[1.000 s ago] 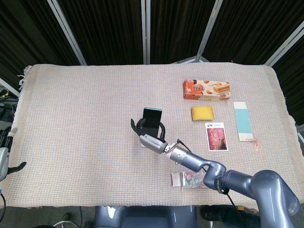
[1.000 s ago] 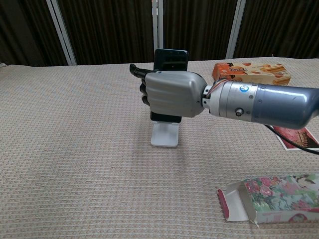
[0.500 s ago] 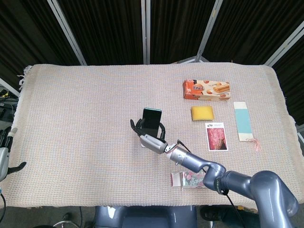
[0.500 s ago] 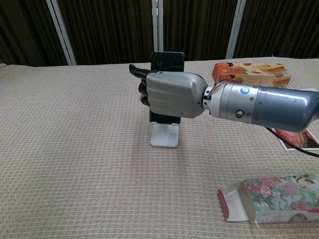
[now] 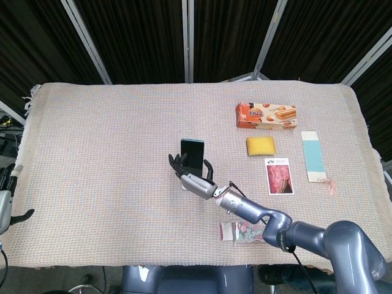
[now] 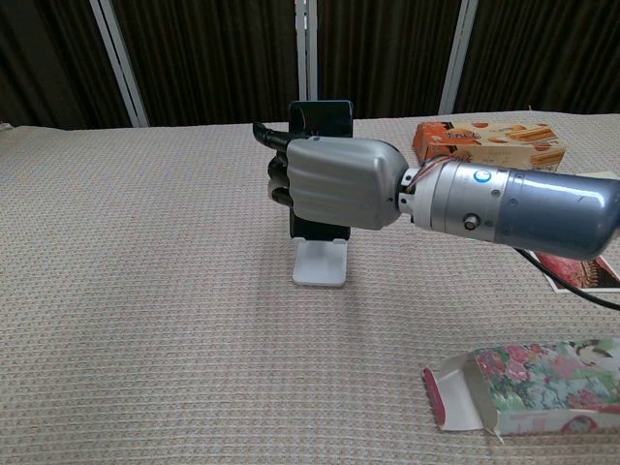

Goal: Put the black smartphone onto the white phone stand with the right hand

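Note:
The black smartphone (image 5: 191,153) (image 6: 322,114) stands upright near the middle of the table, and my right hand (image 5: 195,180) (image 6: 334,184) is opening around its lower half. In the chest view the white phone stand (image 6: 320,263) sits directly under the phone, with its base on the cloth. The hand does not hide where phone and stand meet, so I can see that they touch. My left hand (image 5: 6,199) hangs off the table's left edge, fingers apart and holding nothing.
An orange biscuit box (image 5: 266,115) (image 6: 489,140) lies at the back right. In front of it lie a yellow pad (image 5: 260,145), a picture card (image 5: 279,175) and a blue-white strip (image 5: 313,156). An open floral carton (image 5: 245,231) (image 6: 528,387) lies under my right forearm.
My right hand has shifted the phone slightly to the left and set it straighter over the stand. The left hand has not moved.

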Robot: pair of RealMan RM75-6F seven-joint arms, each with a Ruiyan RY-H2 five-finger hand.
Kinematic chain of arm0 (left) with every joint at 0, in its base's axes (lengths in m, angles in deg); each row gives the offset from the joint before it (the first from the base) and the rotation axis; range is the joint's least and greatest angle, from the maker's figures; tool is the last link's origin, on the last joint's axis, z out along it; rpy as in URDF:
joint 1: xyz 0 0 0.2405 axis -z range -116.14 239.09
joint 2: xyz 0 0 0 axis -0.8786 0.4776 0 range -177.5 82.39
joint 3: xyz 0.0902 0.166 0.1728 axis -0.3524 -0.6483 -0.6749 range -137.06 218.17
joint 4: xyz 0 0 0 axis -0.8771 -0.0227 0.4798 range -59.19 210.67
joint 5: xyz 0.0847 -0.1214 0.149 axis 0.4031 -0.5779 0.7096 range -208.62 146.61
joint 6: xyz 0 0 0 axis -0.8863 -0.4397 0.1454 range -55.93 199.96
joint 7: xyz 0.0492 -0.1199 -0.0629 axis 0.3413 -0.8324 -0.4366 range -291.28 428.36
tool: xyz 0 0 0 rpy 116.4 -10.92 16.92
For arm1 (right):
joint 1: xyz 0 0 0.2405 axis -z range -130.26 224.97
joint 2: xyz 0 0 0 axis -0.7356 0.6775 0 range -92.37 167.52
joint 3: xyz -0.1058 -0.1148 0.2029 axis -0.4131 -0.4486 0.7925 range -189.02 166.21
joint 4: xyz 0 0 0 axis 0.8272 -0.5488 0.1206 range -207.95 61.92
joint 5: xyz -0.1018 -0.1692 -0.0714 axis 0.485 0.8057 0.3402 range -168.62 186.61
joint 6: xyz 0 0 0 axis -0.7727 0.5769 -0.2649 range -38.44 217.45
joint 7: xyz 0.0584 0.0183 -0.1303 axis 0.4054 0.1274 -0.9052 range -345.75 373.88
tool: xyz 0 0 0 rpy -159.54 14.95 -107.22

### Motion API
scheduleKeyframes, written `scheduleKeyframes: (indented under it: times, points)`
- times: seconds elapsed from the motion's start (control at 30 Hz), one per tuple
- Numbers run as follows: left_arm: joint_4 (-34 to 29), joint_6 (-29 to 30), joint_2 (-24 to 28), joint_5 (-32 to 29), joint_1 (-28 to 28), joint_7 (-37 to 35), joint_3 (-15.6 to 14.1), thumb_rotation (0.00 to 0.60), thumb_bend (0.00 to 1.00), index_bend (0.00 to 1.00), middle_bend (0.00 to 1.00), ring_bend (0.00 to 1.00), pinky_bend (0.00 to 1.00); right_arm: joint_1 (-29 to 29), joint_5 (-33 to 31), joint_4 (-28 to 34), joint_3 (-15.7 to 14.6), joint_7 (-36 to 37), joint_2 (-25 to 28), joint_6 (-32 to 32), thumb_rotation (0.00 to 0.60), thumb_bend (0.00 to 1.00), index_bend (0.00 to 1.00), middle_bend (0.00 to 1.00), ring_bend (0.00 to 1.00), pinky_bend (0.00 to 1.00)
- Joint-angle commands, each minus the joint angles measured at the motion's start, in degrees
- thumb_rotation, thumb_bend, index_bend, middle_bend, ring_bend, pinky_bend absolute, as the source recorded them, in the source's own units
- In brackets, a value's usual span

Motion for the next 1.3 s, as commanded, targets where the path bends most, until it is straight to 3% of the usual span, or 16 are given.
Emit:
scheduleKeyframes:
  times: [0.03,0.27,0.47,0.63,0.8,0.93,1.13,1.3]
  points:
    - [-0.1,-0.1,0.0,0.0,0.0,0.0,0.0,0.600,0.00,0.00,0.00,0.00,0.00,0.5,0.3,1.2,-0.3,0.2,0.9,0.8,0.600,0.17,0.21,0.25,0.35,0.13]
    - [-0.7,0.2,0.2,1.1,0.0,-0.3,-0.4,0.600,0.00,0.00,0.00,0.00,0.00,2.3,4.0,6.3,-2.0,2.7,6.1,6.7,0.600,0.17,0.10,0.25,0.36,0.15]
    - [-2.2,2.3,1.0,4.5,-0.8,-0.8,-1.6,0.600,0.00,0.00,0.00,0.00,0.00,7.2,5.0,12.2,-2.7,8.4,13.1,15.5,0.600,0.16,0.10,0.24,0.36,0.14]
    - [-2.1,5.7,0.8,9.5,-2.0,-1.0,-2.9,0.600,0.00,0.00,0.00,0.00,0.00,17.9,-0.9,16.2,-2.6,25.5,21.5,29.5,0.600,0.13,0.09,0.22,0.35,0.11]
    - [-1.8,6.7,0.6,11.3,-2.3,-1.8,-3.3,0.600,0.00,0.00,0.00,0.00,0.00,26.9,-7.8,17.2,-3.7,43.5,23.1,35.9,0.600,0.06,0.00,0.04,0.20,0.02]
    - [-1.3,6.4,0.4,11.8,-2.2,-1.8,-3.5,0.600,0.00,0.00,0.00,0.00,0.00,31.2,-11.0,19.2,-4.2,49.7,23.1,38.2,0.600,0.00,0.00,0.00,0.01,0.00]
    - [-1.0,6.1,0.2,12.2,-2.0,-1.8,-3.5,0.600,0.00,0.00,0.00,0.00,0.00,36.5,-16.1,25.7,-6.0,57.8,24.2,37.6,0.600,0.00,0.00,0.00,0.00,0.00]
    - [-0.7,6.3,0.5,12.8,-2.2,-3.3,-3.7,0.600,0.00,0.00,0.00,0.00,0.00,39.9,-17.0,27.8,-7.4,58.9,24.8,38.1,0.600,0.00,0.00,0.00,0.00,0.00]
